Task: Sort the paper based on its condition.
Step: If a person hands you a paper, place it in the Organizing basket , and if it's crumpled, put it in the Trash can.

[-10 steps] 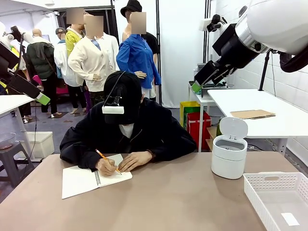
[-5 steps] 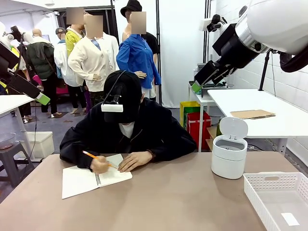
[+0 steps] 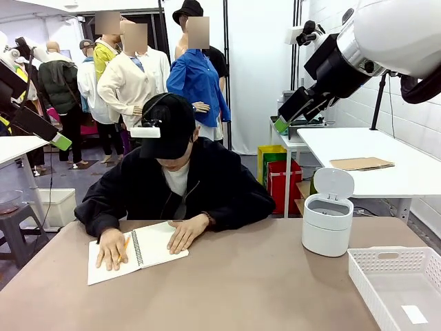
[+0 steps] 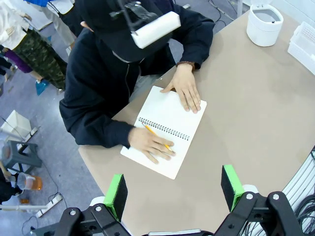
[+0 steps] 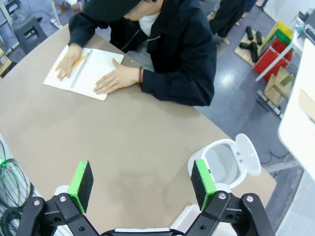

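Observation:
Loose paper is out of view. A person at the far side rests both hands on an open spiral notebook [image 3: 155, 245] [image 4: 170, 115] [image 5: 91, 69], with an orange pencil [image 3: 124, 247] under one hand. My left gripper [image 3: 58, 141] [image 4: 173, 189] hangs high at the left, facing the notebook, open and holding nothing. My right gripper [image 3: 281, 125] [image 5: 141, 179] is raised high at the right, above the bare tabletop, also open with nothing between its green pads.
A small white bin [image 3: 329, 221] [image 4: 264, 24] [image 5: 224, 162] with its lid up stands at the right of the brown table [image 3: 262, 283]. A white slotted basket [image 3: 396, 283] [image 4: 305, 42] sits at the near right corner. A second white table stands behind at the right.
The person has stopped writing, lifted the head and slid the pencil hand left, flat onto the notebook's left page. Neither arm has moved.

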Tool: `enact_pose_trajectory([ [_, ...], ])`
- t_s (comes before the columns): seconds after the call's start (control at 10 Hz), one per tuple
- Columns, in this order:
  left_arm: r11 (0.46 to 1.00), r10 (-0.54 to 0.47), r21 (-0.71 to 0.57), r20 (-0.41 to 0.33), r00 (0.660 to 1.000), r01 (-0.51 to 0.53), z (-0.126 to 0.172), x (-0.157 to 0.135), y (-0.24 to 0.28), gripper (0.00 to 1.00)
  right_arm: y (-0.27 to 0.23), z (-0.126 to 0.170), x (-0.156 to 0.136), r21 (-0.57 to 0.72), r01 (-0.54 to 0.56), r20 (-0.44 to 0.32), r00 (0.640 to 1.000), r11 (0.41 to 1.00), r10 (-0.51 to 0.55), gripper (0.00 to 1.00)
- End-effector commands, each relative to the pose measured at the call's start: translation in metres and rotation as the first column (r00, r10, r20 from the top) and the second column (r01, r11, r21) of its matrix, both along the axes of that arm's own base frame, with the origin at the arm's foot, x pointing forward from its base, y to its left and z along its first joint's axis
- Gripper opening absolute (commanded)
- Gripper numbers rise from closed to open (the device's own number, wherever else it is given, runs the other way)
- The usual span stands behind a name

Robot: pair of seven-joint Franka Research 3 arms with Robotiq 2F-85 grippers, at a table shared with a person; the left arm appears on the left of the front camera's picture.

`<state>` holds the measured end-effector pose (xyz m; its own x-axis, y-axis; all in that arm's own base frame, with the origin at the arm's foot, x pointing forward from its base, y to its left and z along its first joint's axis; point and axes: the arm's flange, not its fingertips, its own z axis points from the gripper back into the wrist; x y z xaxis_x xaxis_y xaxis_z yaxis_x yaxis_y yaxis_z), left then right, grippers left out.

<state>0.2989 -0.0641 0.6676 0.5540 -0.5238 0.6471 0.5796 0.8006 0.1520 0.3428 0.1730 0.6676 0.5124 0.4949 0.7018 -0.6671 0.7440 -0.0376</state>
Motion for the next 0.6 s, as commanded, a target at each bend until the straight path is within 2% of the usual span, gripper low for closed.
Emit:
enact_pose_trajectory([
  [0.0, 1.000, -0.001, -0.006, -0.004, 1.000, 0.001, 0.0009, 0.0006, 0.0010, 1.00, 0.0006, -0.0013, 0.0012, 0.001, -0.002, -0.003, 1.000, 1.000, 0.002, 1.00],
  [0.5, 1.000, -0.001, -0.006, -0.004, 1.000, 0.001, 0.0009, 0.0006, 0.0010, 1.00, 0.0006, -0.0013, 0.0012, 0.001, -0.002, -0.003, 1.000, 1.000, 0.002, 1.00],
])
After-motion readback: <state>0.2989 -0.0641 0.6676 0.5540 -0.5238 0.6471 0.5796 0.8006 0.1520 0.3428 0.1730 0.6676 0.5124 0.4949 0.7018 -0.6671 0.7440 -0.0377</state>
